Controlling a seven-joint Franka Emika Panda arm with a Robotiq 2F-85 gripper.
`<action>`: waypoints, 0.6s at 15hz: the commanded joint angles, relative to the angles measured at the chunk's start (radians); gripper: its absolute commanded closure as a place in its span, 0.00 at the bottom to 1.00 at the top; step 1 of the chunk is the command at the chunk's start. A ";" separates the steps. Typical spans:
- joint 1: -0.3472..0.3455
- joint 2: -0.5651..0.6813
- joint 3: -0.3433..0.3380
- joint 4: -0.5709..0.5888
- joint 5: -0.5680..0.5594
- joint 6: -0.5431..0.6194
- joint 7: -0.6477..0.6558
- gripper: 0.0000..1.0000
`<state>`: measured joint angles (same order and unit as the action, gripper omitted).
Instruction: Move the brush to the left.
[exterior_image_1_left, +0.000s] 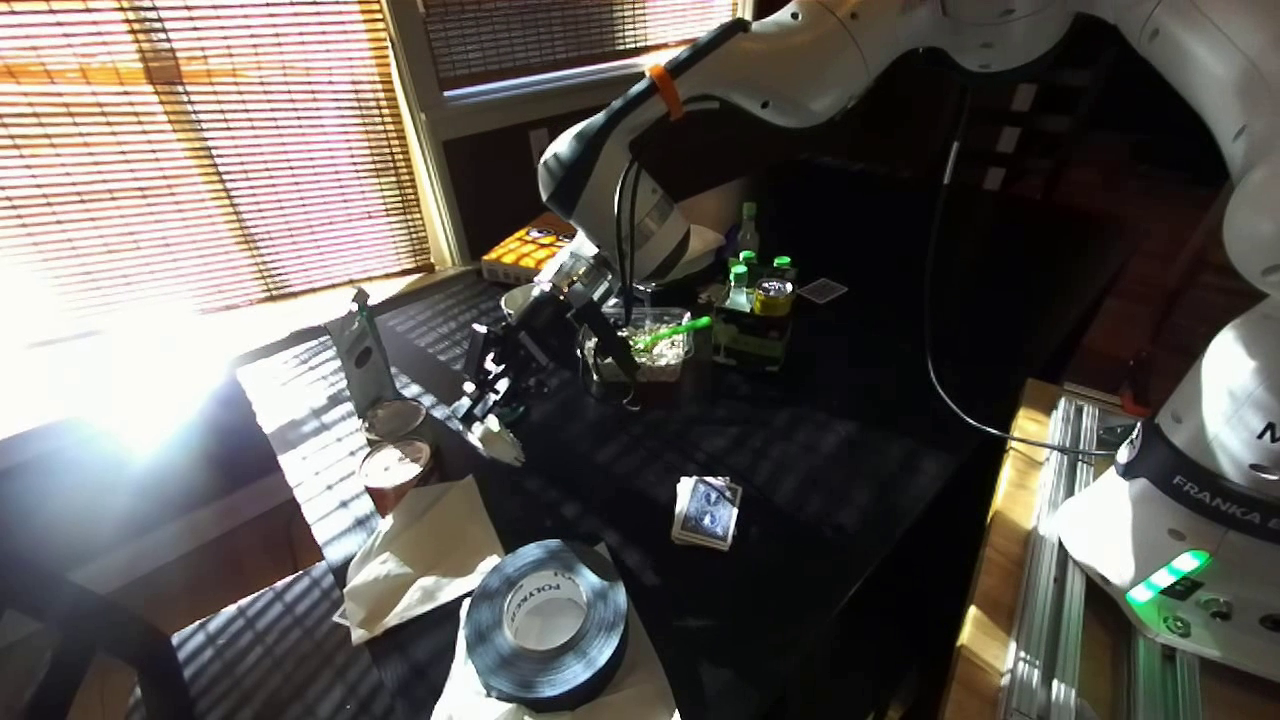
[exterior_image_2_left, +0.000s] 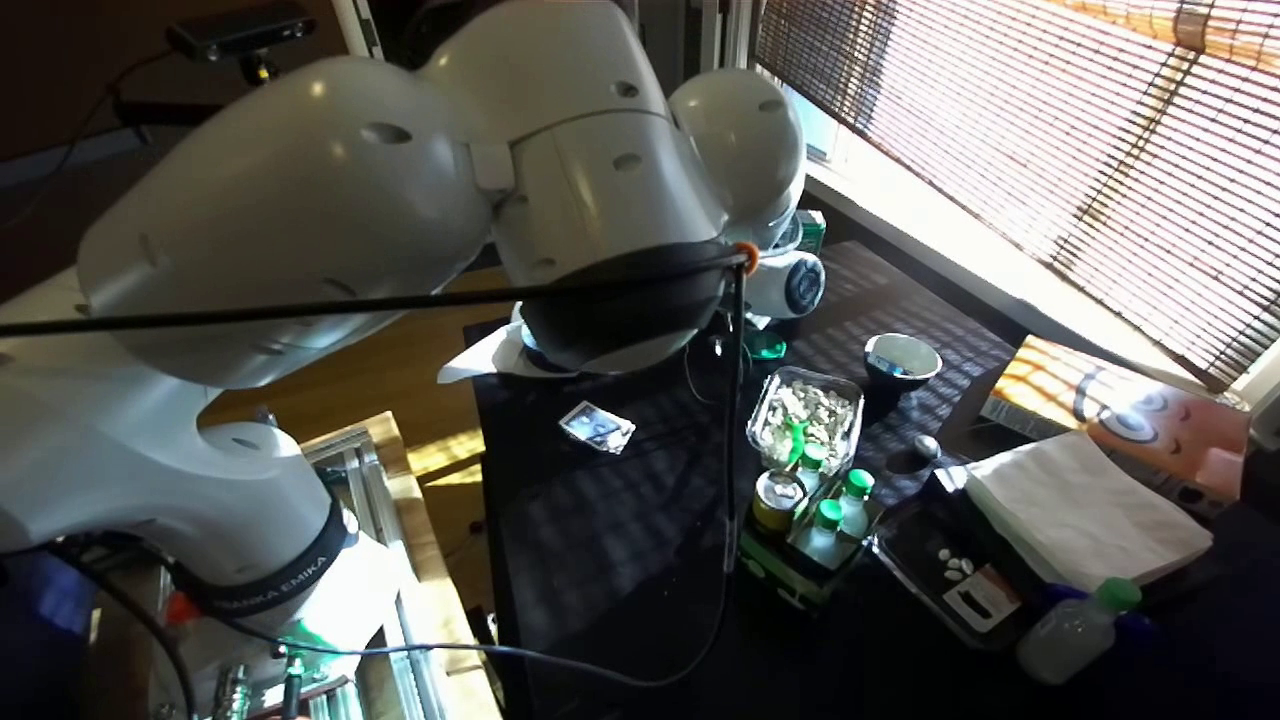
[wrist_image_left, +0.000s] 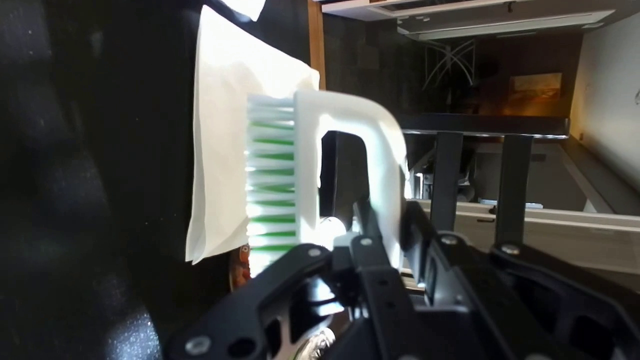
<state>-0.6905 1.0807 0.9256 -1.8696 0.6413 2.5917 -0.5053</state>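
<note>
The brush (wrist_image_left: 272, 175) fills the middle of the wrist view. It is white with a looped handle and a row of white and green bristles facing left in that view. My gripper (wrist_image_left: 387, 220) is shut on the brush's handle, one finger on each side. In an exterior view the brush (exterior_image_1_left: 497, 440) shows as a pale, bristly shape at the tip of my gripper (exterior_image_1_left: 480, 405), over the black table near the cans. I cannot tell its exact height above the table. In the exterior view from behind the arm, the arm hides the gripper and brush.
Two cans (exterior_image_1_left: 397, 465), a grey bag (exterior_image_1_left: 360, 350) and a paper sheet (exterior_image_1_left: 430, 555) lie nearby. A large tape roll (exterior_image_1_left: 547, 625) and a card stack (exterior_image_1_left: 707, 512) are nearer that camera. A clear tub (exterior_image_2_left: 806, 418), bottle carton (exterior_image_2_left: 810, 560) and bowl (exterior_image_2_left: 902, 360) stand behind.
</note>
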 joint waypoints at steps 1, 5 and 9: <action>0.066 0.013 -0.036 0.058 0.025 0.009 0.022 0.96; 0.183 0.011 -0.142 0.134 -0.005 -0.014 0.056 0.96; 0.273 0.032 -0.232 0.216 0.002 -0.056 0.055 0.96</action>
<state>-0.4797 1.0887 0.7524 -1.7338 0.6421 2.5803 -0.4732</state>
